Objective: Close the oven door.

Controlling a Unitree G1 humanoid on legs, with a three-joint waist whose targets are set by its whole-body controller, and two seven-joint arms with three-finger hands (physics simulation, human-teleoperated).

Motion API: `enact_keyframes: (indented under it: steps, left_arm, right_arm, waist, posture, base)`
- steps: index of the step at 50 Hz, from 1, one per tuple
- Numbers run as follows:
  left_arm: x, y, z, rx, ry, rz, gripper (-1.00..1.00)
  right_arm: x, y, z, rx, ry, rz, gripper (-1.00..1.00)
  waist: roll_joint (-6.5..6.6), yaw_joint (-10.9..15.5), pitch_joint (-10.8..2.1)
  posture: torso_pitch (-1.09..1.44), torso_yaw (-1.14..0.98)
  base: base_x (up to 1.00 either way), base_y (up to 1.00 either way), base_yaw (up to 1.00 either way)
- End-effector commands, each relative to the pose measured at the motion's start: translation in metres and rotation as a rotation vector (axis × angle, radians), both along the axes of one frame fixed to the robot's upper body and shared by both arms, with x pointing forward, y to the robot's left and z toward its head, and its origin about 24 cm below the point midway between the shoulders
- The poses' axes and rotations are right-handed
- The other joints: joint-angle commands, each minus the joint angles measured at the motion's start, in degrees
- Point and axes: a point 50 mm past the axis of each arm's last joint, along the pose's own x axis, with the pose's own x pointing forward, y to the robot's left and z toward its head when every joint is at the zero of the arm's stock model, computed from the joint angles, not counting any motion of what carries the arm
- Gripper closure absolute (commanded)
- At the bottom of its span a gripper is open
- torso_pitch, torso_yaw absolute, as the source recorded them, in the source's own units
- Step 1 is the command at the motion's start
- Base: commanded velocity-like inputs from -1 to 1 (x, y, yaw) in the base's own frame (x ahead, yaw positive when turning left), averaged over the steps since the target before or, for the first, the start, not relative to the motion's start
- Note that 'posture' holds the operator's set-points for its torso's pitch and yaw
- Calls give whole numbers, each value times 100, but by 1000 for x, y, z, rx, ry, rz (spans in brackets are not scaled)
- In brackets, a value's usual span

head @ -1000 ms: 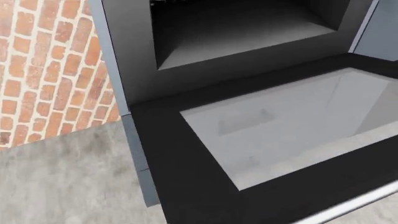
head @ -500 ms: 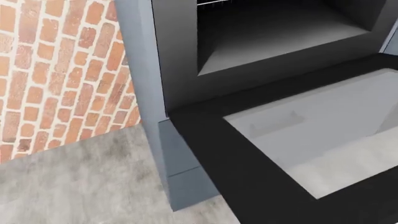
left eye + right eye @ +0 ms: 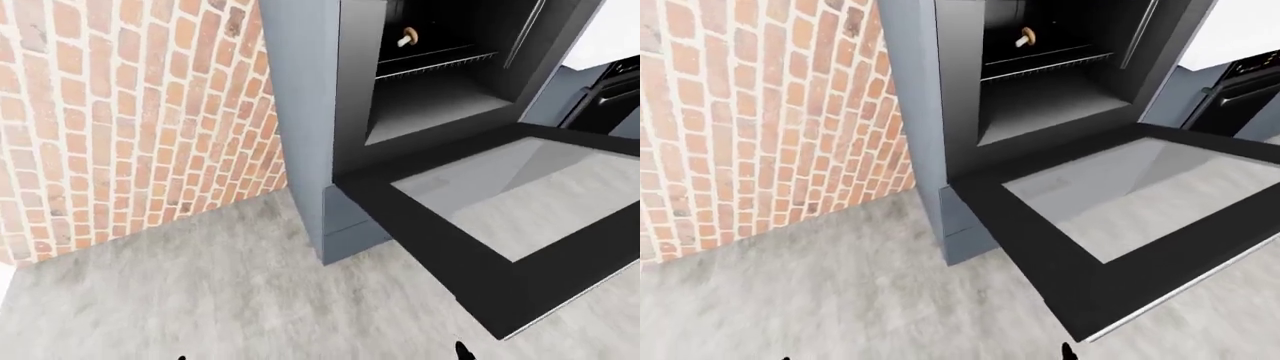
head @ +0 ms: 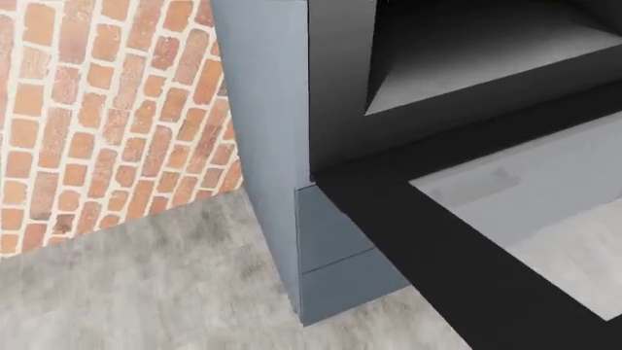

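Black glass-paned oven door (image 3: 1110, 225) hanging fully open, flat, at right of eye views beside grey cabinet column (image 3: 300, 112) and red brick wall (image 3: 120, 120). Hands unseen; grip impossible to tell.

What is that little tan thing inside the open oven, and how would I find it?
Start at the red brick wall and move right to the grey cabinet column holding the black oven. Above its dropped glass door sits a wire rack. The small tan object above it is the cavity's only pale item.
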Motion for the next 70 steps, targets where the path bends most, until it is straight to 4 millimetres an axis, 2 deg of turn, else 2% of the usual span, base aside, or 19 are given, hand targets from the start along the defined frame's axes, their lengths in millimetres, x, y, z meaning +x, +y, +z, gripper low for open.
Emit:
enact_keyframes:
  steps: [1,5,6,8,9,16,30,31,33,38,46,48,52,55,58,59,60,64,70]
  left_arm:
    - [5,1,2,6,-24,-14,-100]
    - [4,0,2,6,-22,-15,-100]
    - [4,0,2,6,-22,-15,-100]
    - [3,0,2,7,-21,-16,-100]
    - [3,0,2,7,-21,-16,-100]
    - [3,1,2,8,-17,-19,-100]
    - [4,0,2,5,-19,-20,-100]
    - [4,0,2,6,-19,-20,-100]
    - [4,0,2,6,-19,-20,-100]
    - [3,-1,2,5,-18,-21,-100]
    - [3,0,2,6,-17,-18,-100]
    - [3,0,2,6,-17,-18,-100]
    - [3,0,2,6,-17,-17,-100]
    - [3,1,2,6,-16,-17,-100]
    - [3,1,2,7,-16,-17,-100]
    - [3,1,2,6,-17,-17,-100]
    - [3,0,2,6,-16,-17,-100]
    - [3,0,2,6,-18,-16,-100]
    - [4,0,2,5,-18,-16,-100]
  right_arm:
    - [7,-10,7,-49,-57,-6,-100]
    - [5,-9,9,-86,-98,-37,-100]
    - [7,-7,18,-138,-200,16,-100]
    - [5,-10,15,-125,-167,-22,-100]
    - [7,-8,20,-237,-207,26,-100]
    - [3,-14,15,-123,-157,-54,-100]
    - [0,-15,11,-92,-103,-81,-100]
    - [0,-15,10,-88,-102,-81,-100]
    - [0,-16,10,-87,-102,-83,-100]
    - [-1,-14,9,-72,-97,-78,-100]
    - [-1,-13,8,-49,-92,-78,-100]
    - [-2,-13,8,-47,-92,-79,-100]
    - [-2,-12,8,-39,-91,-80,-100]
    - [-2,-12,8,-35,-91,-79,-100]
    - [-2,-12,8,-32,-89,-78,-100]
    - [-2,-12,8,-32,-89,-78,-100]
    - [-2,-12,8,-31,-89,-78,-100]
    - [-2,-12,8,-28,-89,-78,-100]
    - [-1,-12,7,-22,-89,-75,-100]
  waist:
    - [-36,-15,-26]
    - [-282,-11,-9]
    - [-362,-2,-20]
    - [-580,19,-74]
    - [-503,30,-56]
    - [-368,15,-187]
    - [-306,-13,-269]
    - [-296,-27,-366]
    - [-248,-12,-249]
    - [-160,-16,-209]
    - [-315,-70,-167]
    - [-308,-72,-231]
    - [-287,-110,-162]
    - [-185,-97,-164]
    - [119,-22,-132]
    - [143,-27,-172]
    - [-7,55,-153]
    - [33,24,-172]
    - [-243,1,-181]
  posture:
    - [0,0]
    - [0,0]
    - [0,0]
    - [0,0]
    - [0,0]
    - [0,0]
    - [0,0]
    - [0,0]
    - [0,0]
    - [0,0]
    - [0,0]
    - [0,0]
    - [0,0]
    - [0,0]
    - [0,0]
    - [0,0]
    - [0,0]
    - [0,0]
    - [0,0]
  base:
    - [0,0,0]
    - [0,0,0]
    - [0,0,0]
    - [0,0,0]
    - [0,0,0]
    - [0,0,0]
    - [0,0,0]
    - [0,0,-19]
    - [0,0,-23]
    - [0,0,-23]
    - [-3,0,-25]
    - [-11,0,-35]
    - [-11,0,-35]
    - [-13,0,-40]
    - [-16,0,-45]
    - [-17,0,-45]
    - [-18,0,-45]
    - [-18,0,-45]
    - [-19,0,-45]
